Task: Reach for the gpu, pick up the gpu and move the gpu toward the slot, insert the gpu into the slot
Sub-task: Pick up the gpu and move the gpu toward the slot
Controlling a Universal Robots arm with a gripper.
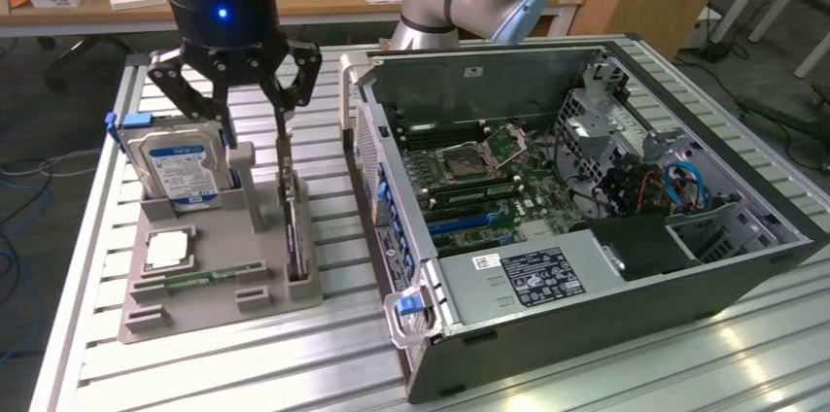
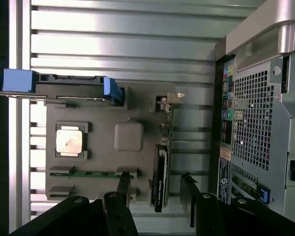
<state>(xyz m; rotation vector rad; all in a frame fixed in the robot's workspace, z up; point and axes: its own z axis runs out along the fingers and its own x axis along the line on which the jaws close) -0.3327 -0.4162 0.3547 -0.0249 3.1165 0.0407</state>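
The gripper (image 1: 253, 125) hangs with its fingers (image 2: 124, 184) spread apart, holding nothing. Just below it the graphics card (image 1: 295, 227) stands on its thin edge in a grey tray (image 1: 247, 242). In the wrist view the card (image 2: 162, 167) lies between the two open fingers, one on each flat side. Its long axis runs level, alongside the computer case (image 1: 545, 188) that sits beyond one finger. Its silvery bracket (image 2: 174, 96) points toward the end of the tray where the hard drive (image 1: 182, 164) stands
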